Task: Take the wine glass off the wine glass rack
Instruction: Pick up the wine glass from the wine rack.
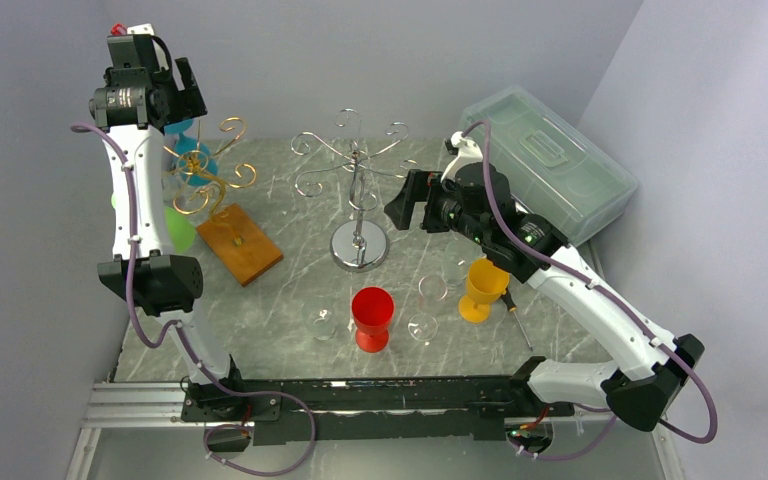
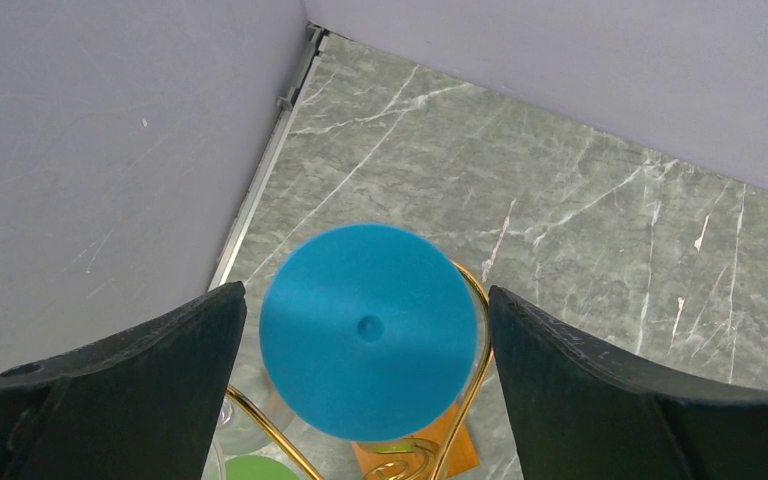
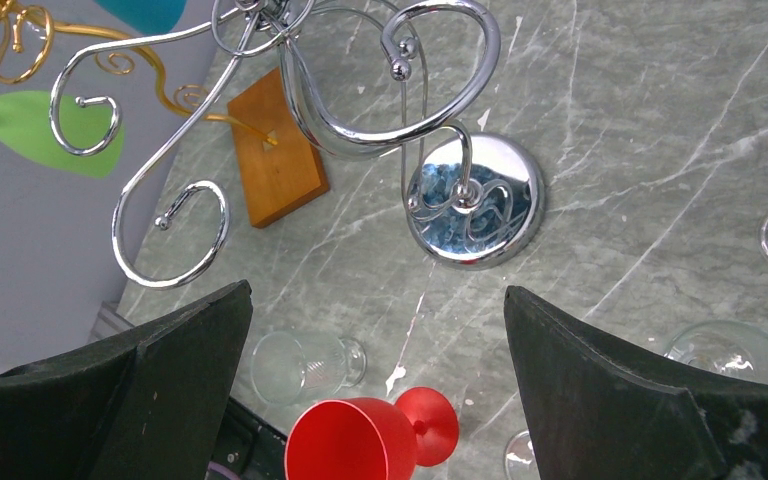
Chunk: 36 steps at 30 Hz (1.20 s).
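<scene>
A blue wine glass [image 1: 192, 160] hangs upside down on the gold wire rack [image 1: 222, 180] at the back left. A green glass [image 1: 178, 228] hangs lower on the same rack. My left gripper [image 1: 188, 95] is raised above the rack. In the left wrist view it [image 2: 365, 295] is open, with the blue glass's round foot [image 2: 370, 345] between the fingers [image 2: 175, 345] and touching neither. My right gripper [image 1: 402, 205] hovers open and empty beside the bare silver rack [image 1: 358, 165]. It also shows in the right wrist view [image 3: 377, 290].
The gold rack stands on a wooden base [image 1: 240, 243]. On the table are a red glass [image 1: 372, 318], a yellow glass [image 1: 482, 288], three clear glasses [image 1: 321, 322] and a screwdriver [image 1: 515, 310]. A lidded plastic box [image 1: 550, 160] sits at the back right.
</scene>
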Motion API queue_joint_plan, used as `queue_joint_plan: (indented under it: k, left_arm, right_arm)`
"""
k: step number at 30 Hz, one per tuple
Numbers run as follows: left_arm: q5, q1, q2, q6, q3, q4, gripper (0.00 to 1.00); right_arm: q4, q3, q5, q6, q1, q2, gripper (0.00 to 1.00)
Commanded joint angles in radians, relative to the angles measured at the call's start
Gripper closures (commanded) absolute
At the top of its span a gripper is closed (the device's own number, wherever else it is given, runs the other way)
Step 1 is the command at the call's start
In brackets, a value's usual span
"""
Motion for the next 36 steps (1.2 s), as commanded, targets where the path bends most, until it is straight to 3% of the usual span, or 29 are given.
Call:
queue_joint_plan:
  k: [1, 13, 21, 25, 36]
  left_arm:
    - [-0.002, 0.005, -0.023, 0.007, 0.004, 0.040, 0.06]
    - [0.022, 0.005, -0.022, -0.009, -0.034, 0.044, 0.18]
    - [0.051, 0.005, -0.048, -0.007, -0.030, 0.074, 0.40]
    - [0.066, 0.006, -0.065, 0.001, -0.034, 0.103, 0.45]
    - [0.114, -0.001, -0.066, 0.002, -0.017, 0.132, 0.49]
  right_arm:
    - [0.043, 0.019, -0.015, 0.002, -0.004, -0.003, 0.00]
    - [0.043, 0.016, -0.014, 0.004, -0.004, -0.004, 0.00]
    - [0.042, 0.021, -0.015, 0.004, -0.004, -0.002, 0.00]
    - [0.040, 0.024, -0.016, 0.005, -0.004, -0.002, 0.00]
    - [0.037, 0.024, -0.013, 0.010, -0.004, -0.004, 0.00]
